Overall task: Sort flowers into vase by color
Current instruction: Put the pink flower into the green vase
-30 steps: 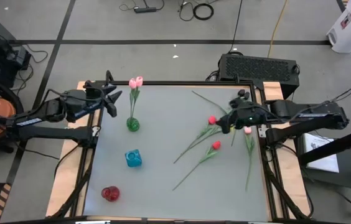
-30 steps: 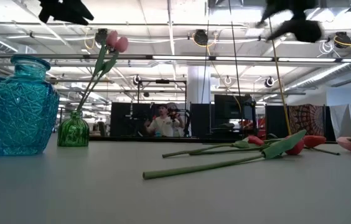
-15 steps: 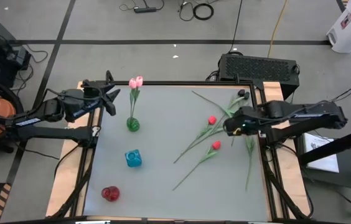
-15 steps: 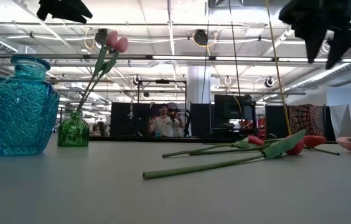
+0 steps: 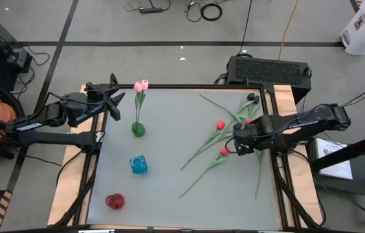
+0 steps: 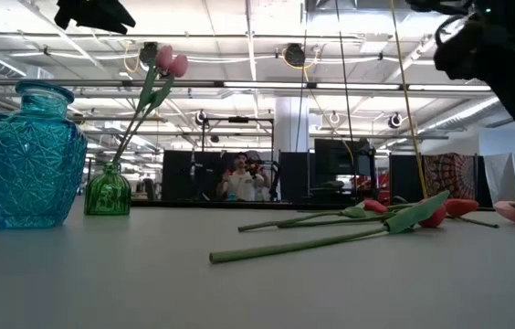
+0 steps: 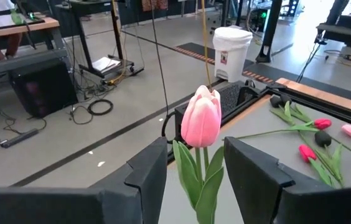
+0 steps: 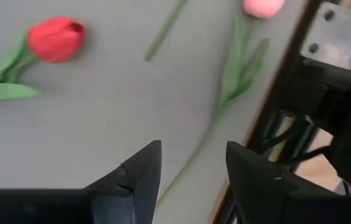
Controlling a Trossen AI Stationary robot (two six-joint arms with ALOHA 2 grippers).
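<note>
Two pink tulips point(image 5: 141, 85) stand with their stems in the small green vase point(image 5: 138, 129). My left gripper point(image 5: 116, 103) hovers open just left of them. In its wrist view a pink bud point(image 7: 201, 121) shows between the fingers, farther off and untouched. Three red tulips point(image 5: 220, 125) point(image 5: 224, 151) lie flat on the table's right half, and two black-headed ones lie at the far right, with a third nearer. My right gripper point(image 5: 237, 140) hangs open above the table by the nearest red bud point(image 8: 57, 38). A loose pink tulip point(image 8: 262, 6) lies beyond it, mostly under the arm.
A blue glass vase point(image 5: 138, 164) stands mid-left and a red vase point(image 5: 114, 201) near the near-left corner. The table's raised frame point(image 5: 276, 162) runs close beside the right arm. Bare grey tabletop lies between the vases and the loose flowers. A person stands far behind the table point(image 6: 242, 178).
My right gripper has swung toward the table's near edge, from over a far red tulip to beside the nearest one, staying open and off the table. The flowers and the left arm have kept still.
</note>
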